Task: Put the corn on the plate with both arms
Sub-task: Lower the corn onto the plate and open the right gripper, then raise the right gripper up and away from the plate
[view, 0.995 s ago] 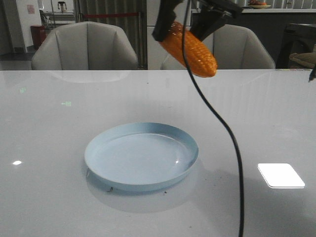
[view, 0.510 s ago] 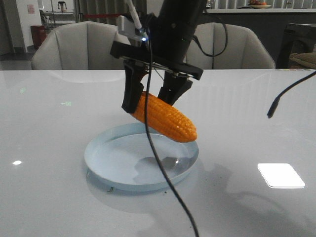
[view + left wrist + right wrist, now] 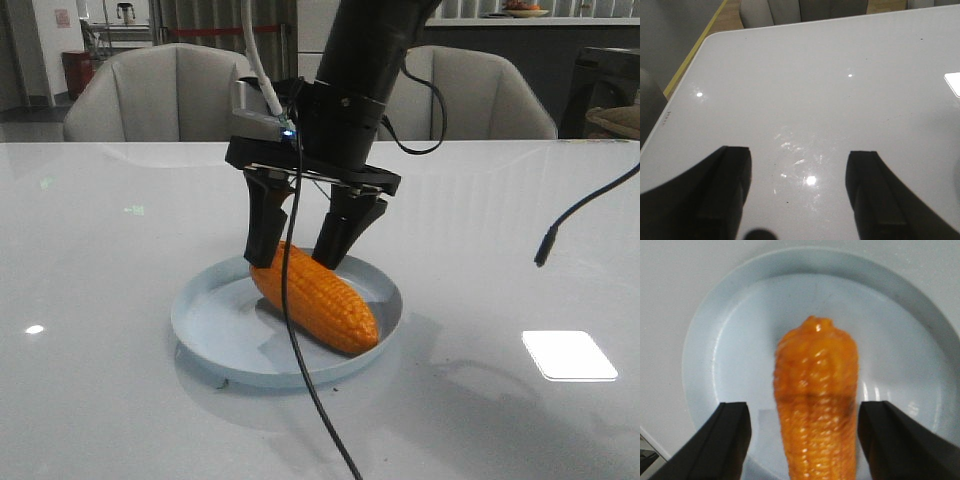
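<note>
- Left gripper point(image 3: 797, 192): in its wrist view it hangs over bare white worktop point(image 3: 815, 90), spread wide, nothing between its fingers and nothing touching them. No part of it shows in the front view.
- Corn point(image 3: 312, 297): the orange cob lies inside the pale blue plate point(image 3: 205, 325), slanted, blunt end toward the far left of the dish and tapered tip near the right rim. From the front it looks to be resting on the plate floor.
- Right gripper point(image 3: 300, 235): it stands right above the blunt end of the cob, fingers parted to either side. In the right wrist view a clear gap shows between the left finger point(image 3: 730, 437) and the corn point(image 3: 815, 405), so I judge it let go, with the jaws released rather than clenched.
- Step in hand: the placing looks done and the release is just made.
- Next move: a straight lift clear of the cob, without brushing it or the dangling black cable point(image 3: 310, 390) dragging it off the plate.
</note>
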Tool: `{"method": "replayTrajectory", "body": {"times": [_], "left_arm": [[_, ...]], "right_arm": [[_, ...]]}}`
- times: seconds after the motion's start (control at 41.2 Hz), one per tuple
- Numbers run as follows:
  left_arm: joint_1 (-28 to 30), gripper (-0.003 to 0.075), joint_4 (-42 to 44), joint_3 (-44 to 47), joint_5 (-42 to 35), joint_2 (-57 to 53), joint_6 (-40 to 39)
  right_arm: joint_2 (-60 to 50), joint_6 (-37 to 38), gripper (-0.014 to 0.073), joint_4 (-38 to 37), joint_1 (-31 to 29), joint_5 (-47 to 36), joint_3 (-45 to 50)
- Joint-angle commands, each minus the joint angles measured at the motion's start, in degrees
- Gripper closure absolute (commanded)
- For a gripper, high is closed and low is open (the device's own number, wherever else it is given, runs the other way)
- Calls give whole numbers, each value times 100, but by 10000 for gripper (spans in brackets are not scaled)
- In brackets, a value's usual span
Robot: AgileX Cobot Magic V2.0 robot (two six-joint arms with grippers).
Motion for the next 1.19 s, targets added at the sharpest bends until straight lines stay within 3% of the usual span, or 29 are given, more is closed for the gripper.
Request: {"method": "replayTrajectory", "body": {"times": [0.0,0.291,0.583,0.923,1.165], "left_arm": [[14,247,-71,-179,-461,-28,-31],[14,247,-71,-179,-461,-28,-31],[14,247,-71,-179,-461,-28,-31],[14,247,-71,-179,-461,-28,-31],[14,247,-71,-179,-461,-28,-31]], "right_arm": [[-368,-103,16,152,2,-109,-208],[-555,-164,24,124,-38,-278,-220],[-1764,-206,24,-475,-451,-245,-220],[-3396,-193,24,-623,-1819,-244,-101],[-4597,-358,24,-664,-3009,-591,1436]]}}
